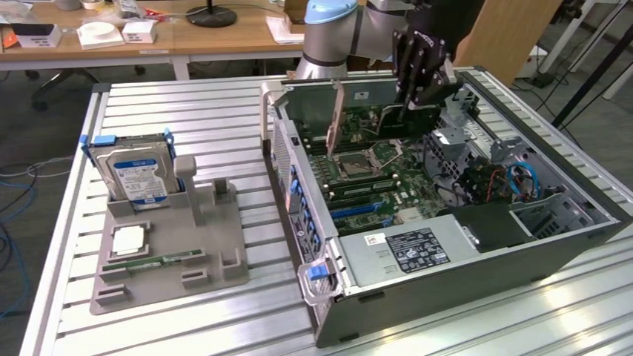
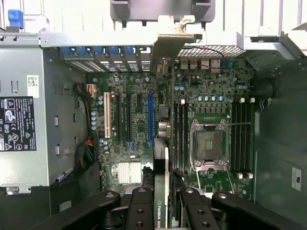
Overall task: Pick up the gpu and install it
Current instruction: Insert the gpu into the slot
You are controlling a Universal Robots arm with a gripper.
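Gripper (image 1: 420, 96) fingers clamped on gpu (image 2: 159, 215). Card held upright, edge-on, w/ bracket end toward rear wall, over mobo (image 2: 139, 120) inside open pc case (image 1: 554, 245); not seated yet.

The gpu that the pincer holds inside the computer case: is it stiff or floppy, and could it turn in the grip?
Probably stiff: the gpu runs straight, edge-on, from the pincer to its metal bracket. Likely light for its size, being thin. Gripped along one narrow edge, it might pivot if pushed unevenly.
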